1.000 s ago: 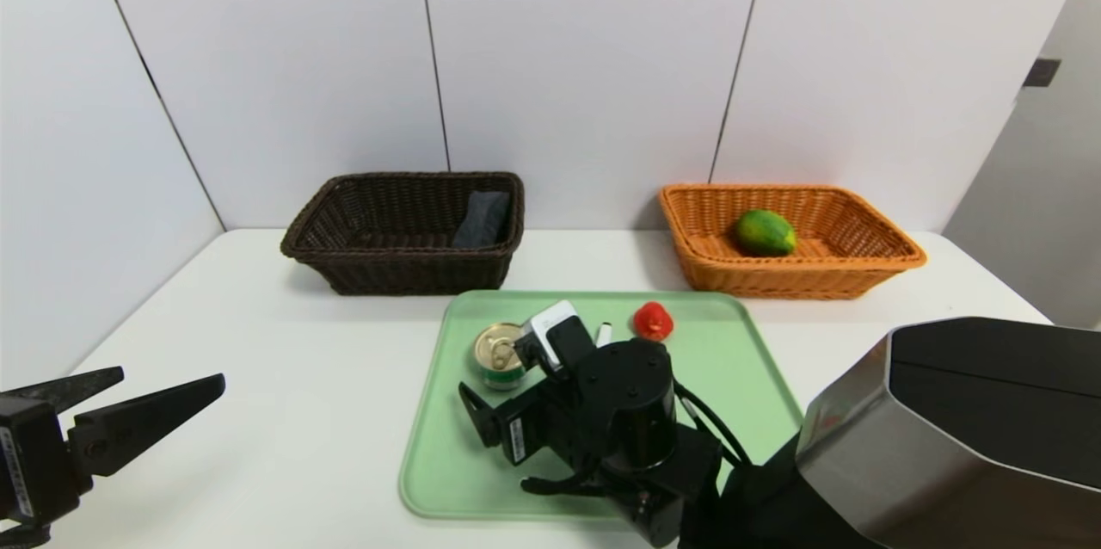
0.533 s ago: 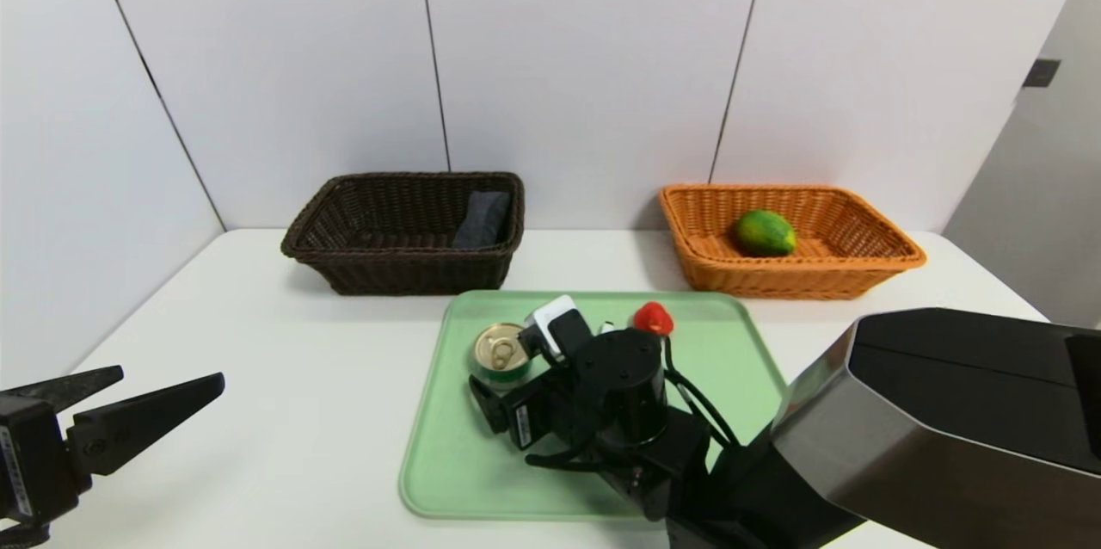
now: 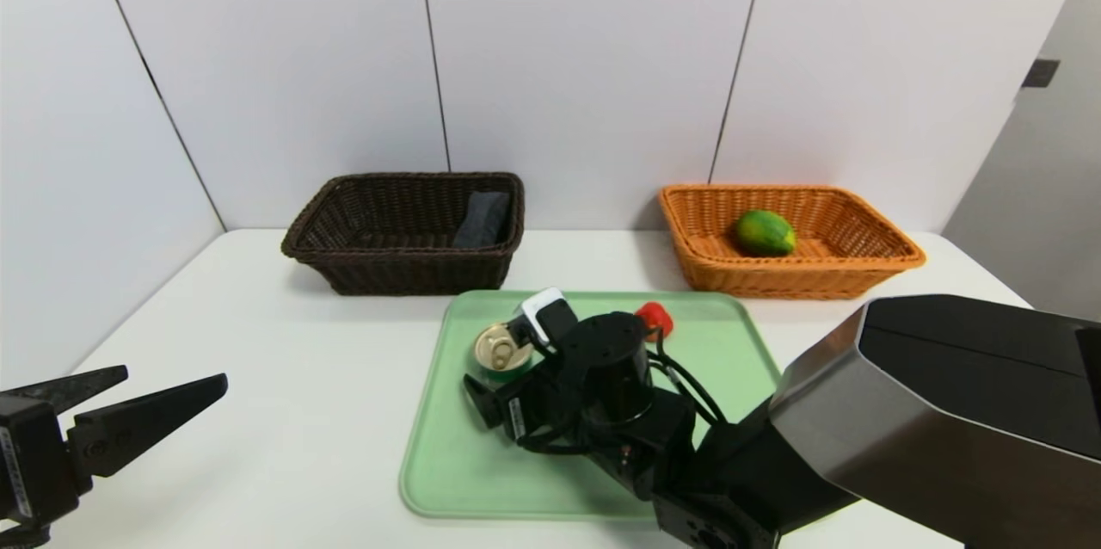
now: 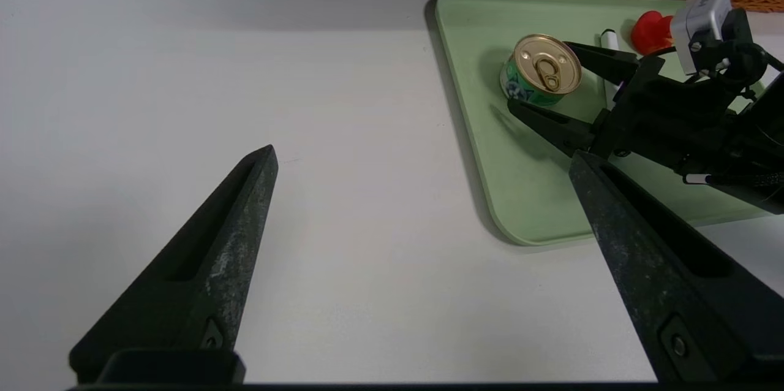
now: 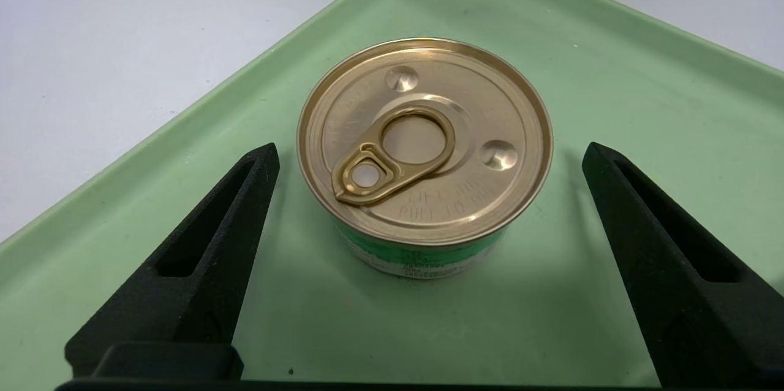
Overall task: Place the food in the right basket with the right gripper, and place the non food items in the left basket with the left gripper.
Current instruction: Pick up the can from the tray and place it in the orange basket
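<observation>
The right tool (image 5: 429,158) is wide open around the tin can (image 5: 424,149) near the tray's (image 3: 447,463) far left corner, not touching. The left tool (image 4: 422,158) waits open over the counter's (image 3: 284,360) near left side.

Right end effector (image 4: 545,81) open, straddling tin can (image 4: 541,70); on tray (image 4: 484,152).

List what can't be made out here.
- Marker pen: the right gripper covers most of it in the left wrist view; in the head view, the right arm hides it.
- Tin can label text: too small, right wrist view.
- Towel: lower part behind the dark basket wall, head view.
</observation>
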